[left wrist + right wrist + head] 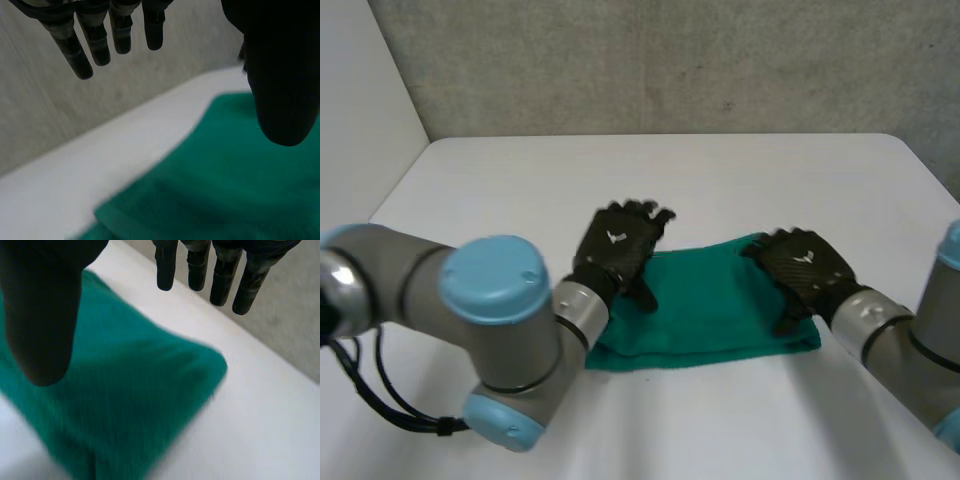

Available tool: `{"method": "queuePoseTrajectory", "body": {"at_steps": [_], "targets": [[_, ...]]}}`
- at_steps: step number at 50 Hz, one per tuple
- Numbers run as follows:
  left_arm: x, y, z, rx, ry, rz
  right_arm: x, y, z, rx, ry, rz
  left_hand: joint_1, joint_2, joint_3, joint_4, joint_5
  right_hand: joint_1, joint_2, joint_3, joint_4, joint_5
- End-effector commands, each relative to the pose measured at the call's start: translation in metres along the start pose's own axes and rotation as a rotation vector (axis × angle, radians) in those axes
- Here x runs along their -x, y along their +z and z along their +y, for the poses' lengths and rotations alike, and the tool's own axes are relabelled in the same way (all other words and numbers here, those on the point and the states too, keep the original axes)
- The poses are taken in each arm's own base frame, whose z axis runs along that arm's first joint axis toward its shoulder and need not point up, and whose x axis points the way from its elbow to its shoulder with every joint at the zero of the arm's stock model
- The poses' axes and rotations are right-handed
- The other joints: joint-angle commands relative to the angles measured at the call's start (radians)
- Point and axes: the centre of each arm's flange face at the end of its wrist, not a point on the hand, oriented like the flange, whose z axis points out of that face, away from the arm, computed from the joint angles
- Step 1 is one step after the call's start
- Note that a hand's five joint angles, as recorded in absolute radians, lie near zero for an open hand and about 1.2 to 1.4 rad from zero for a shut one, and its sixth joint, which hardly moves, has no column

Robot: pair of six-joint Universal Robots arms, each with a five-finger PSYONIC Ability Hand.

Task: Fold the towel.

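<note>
Spanning the scene, a white bench (720, 170) meets a grey speckled wall (670, 60) along its far edge. The left arm (470, 310), grey with light-blue caps, reaches in from the near left; the right arm (910, 340) enters from the near right. A green towel (710, 300) lies flat on the near middle of the bench, its long sides running left to right, with a thicker fold line visible along its near edge.

The left hand (615, 245) is placed over the towel's left end, palm down, its fingers (85, 55) straight and reaching past the far edge of the cloth over bare bench, the thumb (280, 75) spread apart from them above the green surface. It grips nothing. The right hand (805, 265) is placed over the towel's right end near the far corner, likewise palm down, fingers (222, 280) straight and spread from the thumb (42, 315), with no cloth between them. Whether either palm touches the towel cannot be told.
</note>
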Motion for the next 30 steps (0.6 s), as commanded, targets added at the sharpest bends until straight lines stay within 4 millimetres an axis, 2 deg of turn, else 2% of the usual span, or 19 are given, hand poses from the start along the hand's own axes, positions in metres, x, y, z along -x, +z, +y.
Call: {"method": "queuePoseTrajectory", "body": {"at_steps": [1, 2, 3, 5, 9, 13, 15, 16, 17, 19, 22, 23, 24, 27, 28, 30], "targets": [[0.008, 0.000, 0.039, 0.195, 0.035, -0.103, -0.018, 0.007, 0.034, 0.108, -0.015, 0.041, -0.013, -0.006, -0.017, -0.011, -0.023, 0.447, 0.421, 0.426, 0.416, 0.410], [0.009, -0.002, 0.042, 0.213, 0.043, -0.113, -0.019, 0.008, 0.037, 0.113, -0.024, 0.041, -0.016, -0.009, -0.020, -0.014, -0.026, 0.623, 0.597, 0.602, 0.592, 0.586], [0.010, -0.004, 0.044, 0.229, 0.048, -0.125, -0.019, 0.008, 0.037, 0.113, -0.024, 0.041, -0.016, -0.009, -0.020, -0.014, -0.026, 0.625, 0.599, 0.603, 0.594, 0.588], [0.014, -0.008, 0.048, 0.264, 0.052, -0.156, -0.021, 0.011, 0.042, 0.129, -0.056, 0.041, -0.019, -0.012, -0.023, -0.017, -0.029, 1.176, 1.150, 1.155, 1.145, 1.139], [0.018, -0.017, 0.051, 0.292, 0.051, -0.176, -0.025, 0.014, 0.037, 0.116, -0.080, 0.056, -0.021, -0.015, -0.026, -0.020, -0.032, 1.179, 1.153, 1.157, 1.148, 1.142], [0.020, -0.030, 0.038, 0.274, 0.043, -0.179, -0.025, 0.018, 0.026, 0.098, -0.086, 0.090, -0.024, -0.018, -0.029, -0.023, -0.035, 1.179, 1.153, 1.157, 1.148, 1.142], [0.022, -0.038, 0.025, 0.242, 0.037, -0.185, -0.002, 0.022, 0.009, 0.046, -0.104, 0.050, -0.030, -0.024, -0.034, -0.029, -0.040, 1.179, 1.153, 1.157, 1.148, 1.142], [0.022, -0.038, 0.025, 0.242, 0.037, -0.185, 0.011, 0.022, -0.002, 0.013, -0.113, 0.022, -0.030, -0.024, -0.034, -0.029, -0.040, 1.179, 1.153, 1.157, 1.148, 1.142], [0.023, -0.046, 0.009, 0.201, 0.031, -0.191, 0.017, 0.023, -0.006, -0.004, -0.119, 0.008, -0.036, -0.030, -0.040, -0.035, -0.046, 1.179, 1.153, 1.157, 1.148, 1.142], [0.027, -0.049, 0.003, 0.188, 0.028, -0.201, 0.029, 0.022, -0.015, -0.035, -0.125, -0.024, -0.036, -0.030, -0.040, -0.035, -0.046, 1.179, 1.153, 1.157, 1.148, 1.142], [0.037, -0.054, -0.004, 0.174, 0.018, -0.232, 0.058, 0.019, -0.035, -0.109, -0.144, -0.102, -0.036, -0.030, -0.040, -0.035, -0.046, 1.179, 1.153, 1.157, 1.148, 1.142], [0.040, -0.055, -0.006, 0.170, 0.017, -0.238, 0.069, 0.017, -0.041, -0.133, -0.155, -0.128, -0.036, -0.030, -0.040, -0.035, -0.046, 1.179, 1.153, 1.157, 1.148, 1.142], [0.043, -0.057, -0.009, 0.164, 0.014, -0.250, 0.091, 0.012, -0.051, -0.182, -0.173, -0.186, -0.036, -0.030, -0.040, -0.035, -0.046, 1.179, 1.153, 1.157, 1.148, 1.142], [0.055, -0.062, -0.017, 0.147, 0.005, -0.285, 0.120, 0.003, -0.063, -0.240, -0.198, -0.275, -0.036, -0.030, -0.040, -0.035, -0.046, 1.179, 1.153, 1.157, 1.148, 1.142], [0.059, -0.063, -0.018, 0.145, 0.003, -0.296, 0.136, -0.002, -0.067, -0.266, -0.209, -0.333, -0.036, -0.030, -0.040, -0.035, -0.046, 1.179, 1.153, 1.157, 1.148, 1.142], [0.065, -0.065, -0.020, 0.139, -0.001, -0.313, 0.151, -0.003, -0.062, -0.268, -0.216, -0.396, -0.036, -0.030, -0.040, -0.035, -0.046, 1.179, 1.153, 1.157, 1.148, 1.142]]}}
